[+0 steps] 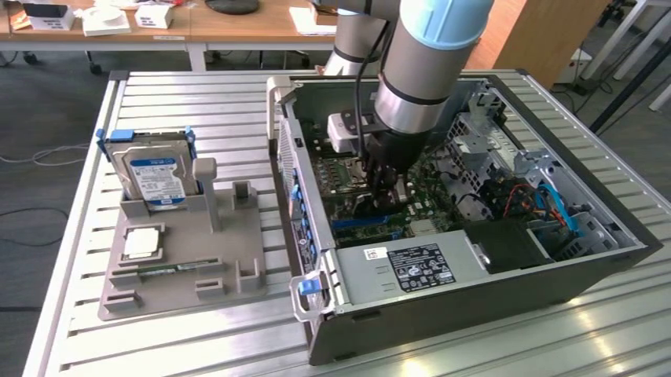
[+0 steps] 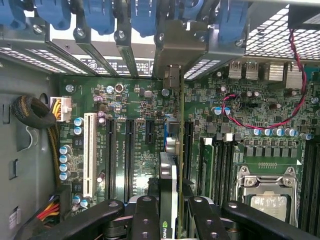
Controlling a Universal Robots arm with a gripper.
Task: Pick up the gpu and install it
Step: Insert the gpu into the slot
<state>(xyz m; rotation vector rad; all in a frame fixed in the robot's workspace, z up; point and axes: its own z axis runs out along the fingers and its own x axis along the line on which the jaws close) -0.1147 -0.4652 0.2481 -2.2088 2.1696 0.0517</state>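
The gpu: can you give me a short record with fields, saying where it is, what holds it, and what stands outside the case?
gpu: edge-on, upright over the motherboard slots, inside the open computer case
gripper: shut on the gpu, a finger on each face
seated in slot: cannot tell
hard drive: upright in the grey holder, at the exterior view's left of the case

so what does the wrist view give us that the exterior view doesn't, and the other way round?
Wrist view: gpu edge-on, clamped in the gripper, parallel to the black slots beside a white slot. Exterior view: hard drive upright in the grey fixture on the table, beside the open case. Both: the motherboard inside the case, gripper over it.
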